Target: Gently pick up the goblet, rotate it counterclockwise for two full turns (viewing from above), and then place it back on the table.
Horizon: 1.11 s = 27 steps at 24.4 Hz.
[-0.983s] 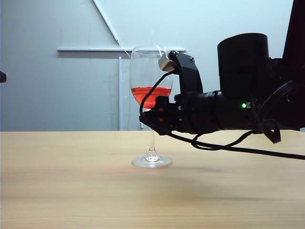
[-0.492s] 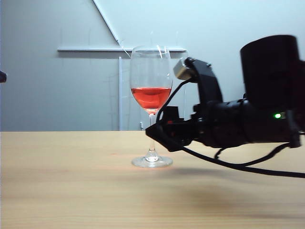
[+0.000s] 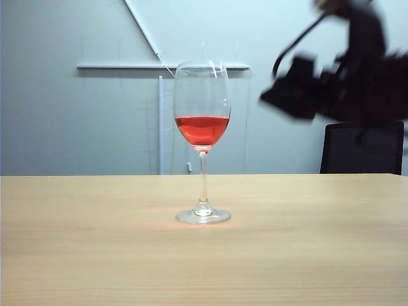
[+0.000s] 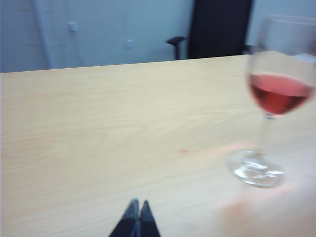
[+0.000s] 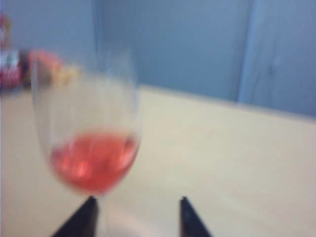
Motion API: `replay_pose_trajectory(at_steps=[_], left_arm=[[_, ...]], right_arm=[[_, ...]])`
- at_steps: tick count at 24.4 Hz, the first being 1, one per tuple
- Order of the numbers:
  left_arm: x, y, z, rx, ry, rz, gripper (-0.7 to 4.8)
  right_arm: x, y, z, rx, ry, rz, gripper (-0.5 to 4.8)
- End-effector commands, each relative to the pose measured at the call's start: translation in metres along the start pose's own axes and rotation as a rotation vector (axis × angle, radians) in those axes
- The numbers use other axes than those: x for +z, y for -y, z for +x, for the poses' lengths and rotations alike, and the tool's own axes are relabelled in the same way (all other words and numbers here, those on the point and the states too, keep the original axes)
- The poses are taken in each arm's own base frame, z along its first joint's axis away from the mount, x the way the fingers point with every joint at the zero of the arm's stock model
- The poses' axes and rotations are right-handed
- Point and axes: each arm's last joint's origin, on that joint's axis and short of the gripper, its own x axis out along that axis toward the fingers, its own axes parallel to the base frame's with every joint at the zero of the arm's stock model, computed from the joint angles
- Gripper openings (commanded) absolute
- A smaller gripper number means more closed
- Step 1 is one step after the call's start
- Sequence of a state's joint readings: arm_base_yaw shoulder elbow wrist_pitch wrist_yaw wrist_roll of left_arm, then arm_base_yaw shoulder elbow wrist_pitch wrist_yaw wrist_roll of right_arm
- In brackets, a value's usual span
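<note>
The goblet (image 3: pixel 203 127), a clear stemmed glass with red liquid in its bowl, stands upright on the light-wood table (image 3: pixel 95 255) with nothing holding it. My right gripper (image 3: pixel 268 97) hangs blurred in the air, up and to the right of the bowl, well apart from it. In the right wrist view the right gripper (image 5: pixel 137 201) is open and empty, with the goblet (image 5: pixel 91 143) ahead of one fingertip. My left gripper (image 4: pixel 138 203) is shut, low over the table, with the goblet (image 4: pixel 269 98) off to one side. The left gripper is out of the exterior view.
A dark chair back (image 3: pixel 362 148) stands behind the table's far edge at the right. A pale wall with a white rail (image 3: pixel 127 65) is behind the goblet. Blurred red and white items (image 5: pixel 15 69) lie at the table's far side in the right wrist view.
My right arm has drawn back from the goblet's stem and risen up to the right, uncovering the chair. The goblet has stayed where it stood.
</note>
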State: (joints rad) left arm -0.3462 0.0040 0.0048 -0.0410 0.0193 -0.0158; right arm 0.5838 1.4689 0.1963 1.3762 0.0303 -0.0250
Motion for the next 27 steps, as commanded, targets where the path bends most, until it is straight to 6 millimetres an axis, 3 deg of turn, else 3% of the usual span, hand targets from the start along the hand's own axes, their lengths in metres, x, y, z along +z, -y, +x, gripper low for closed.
replay_pose_trajectory(at_steps=[1,2,3,12,20,27], left_arm=[[0.003,-0.014,-0.001,0.14,0.017,-0.003,-0.05],[0.003,-0.02,-0.003,0.211,0.017,-0.006,-0.05],[0.003,-0.026,-0.004,0.271,0.019,-0.008,-0.05],[0.003,-0.032,-0.006,0.34,0.019,-0.01,-0.05],[0.003,-0.032,-0.006,0.337,0.02,-0.01,-0.05],[0.003,-0.032,-0.006,0.336,0.02,-0.01,-0.05]], right_arm=[[0.021,0.003,-0.012,-0.092,0.049,0.01,0.75],[0.032,0.004,-0.019,-0.11,0.056,0.008,0.08],[0.042,0.005,-0.025,-0.12,0.064,0.001,-0.09],[0.078,0.012,-0.067,-0.289,-0.046,-0.01,-0.09],[0.087,0.013,-0.092,-0.291,-0.007,-0.003,-0.08],[0.085,0.013,-0.101,-0.287,-0.031,-0.007,0.0]])
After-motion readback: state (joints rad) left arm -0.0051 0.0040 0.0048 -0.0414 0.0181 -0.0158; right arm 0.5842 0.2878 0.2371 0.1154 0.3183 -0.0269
